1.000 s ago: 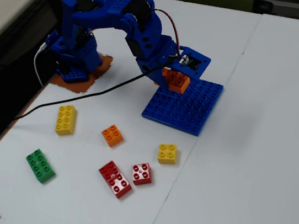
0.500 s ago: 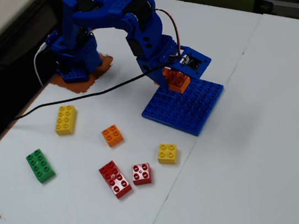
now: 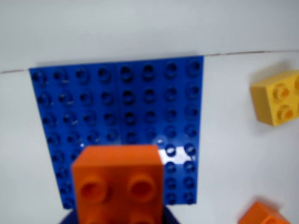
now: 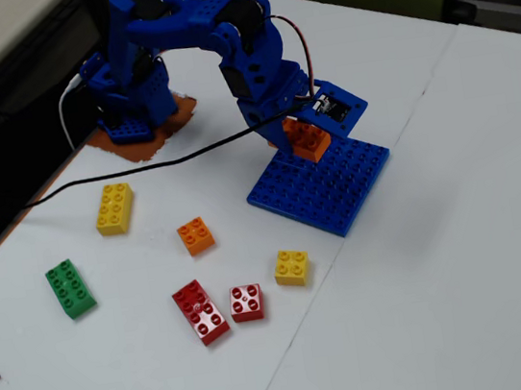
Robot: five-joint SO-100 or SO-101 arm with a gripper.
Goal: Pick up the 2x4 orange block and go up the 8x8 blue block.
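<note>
White table [image 4: 463, 254] is carrying the 8x8 blue block [image 4: 333, 190] mid-frame; above it, the pincer [image 4: 308, 133] is gripping the 2x4 orange block [image 4: 307, 140].

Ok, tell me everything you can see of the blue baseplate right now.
The blue baseplate is a flat, glossy, square plastic plate, studded eight by eight, lying flat on the white table. In the fixed view it sits right of the loose bricks, just below the arm. The gripper holds the orange 2x4 brick over its edge nearest the arm; whether the brick touches the studs cannot be told. In the wrist view the rest of its surface is bare, with light glare near the brick.
</note>
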